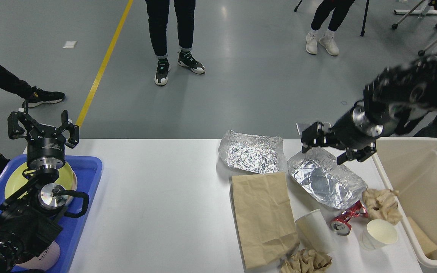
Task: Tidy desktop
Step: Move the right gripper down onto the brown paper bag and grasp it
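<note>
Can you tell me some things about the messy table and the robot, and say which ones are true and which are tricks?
1. The red crushed can lies on the desktop. True.
2. The right end effector is holding a paper cup. False: it is open and holds nothing, above the foil tray.
3. The brown paper bag lies flat on the desktop. True.
4. The yellow plate sits in the beige bin. False: it is in the blue tray, under the open left end effector.
</note>
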Available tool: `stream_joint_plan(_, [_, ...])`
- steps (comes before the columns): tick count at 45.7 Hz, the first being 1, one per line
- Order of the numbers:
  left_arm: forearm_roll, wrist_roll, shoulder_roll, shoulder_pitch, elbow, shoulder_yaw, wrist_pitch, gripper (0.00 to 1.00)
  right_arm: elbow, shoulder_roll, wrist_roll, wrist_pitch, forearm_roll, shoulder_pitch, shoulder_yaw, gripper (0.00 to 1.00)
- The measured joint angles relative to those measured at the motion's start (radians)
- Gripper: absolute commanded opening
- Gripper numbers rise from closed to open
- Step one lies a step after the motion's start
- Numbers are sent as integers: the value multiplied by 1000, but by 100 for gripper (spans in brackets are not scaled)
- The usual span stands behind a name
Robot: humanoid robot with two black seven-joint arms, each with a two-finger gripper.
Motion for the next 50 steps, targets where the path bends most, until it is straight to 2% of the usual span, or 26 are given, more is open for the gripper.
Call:
stream_joint_plan(5, [0, 0, 0, 0, 0, 0, 0, 96, -11, 8, -1, -100, -66, -112, 31, 100])
stream_joint_plan(10, [0, 0, 0, 0, 0, 0, 0, 96, -34, 22, -1, -133, -87, -194, 79, 100])
stream_joint_plan(26, [0, 0, 0, 0, 0, 0, 0, 96, -58, 46, -2, -144, -88, -242, 161, 100])
stream_joint_plan(30, [0, 0, 0, 0, 0, 0, 0, 96, -57, 46, -2, -143, -87, -247, 164, 98])
stream_joint_plan(35, [0, 0, 0, 0, 1, 0, 0, 96, -57, 47, -2, -144, -88, -266, 177, 89])
stream_joint_plan(47, [0, 0, 0, 0, 0, 0, 0, 96, -85, 82, -2, -147, -114, -320, 231, 88])
stream_joint_plan(48, [0, 0, 0, 0, 0, 0, 0, 96, -91, 88, -2, -147, -117, -325, 234, 87])
stream_joint_plan(49, [0, 0, 0, 0, 0, 0, 0, 96, -96, 93, -2, -147, -119, -330, 236, 74])
stream_joint_plan(50, [0, 0, 0, 0, 0, 0, 0, 96, -106, 103, -2, -150, -121, -340, 237, 66])
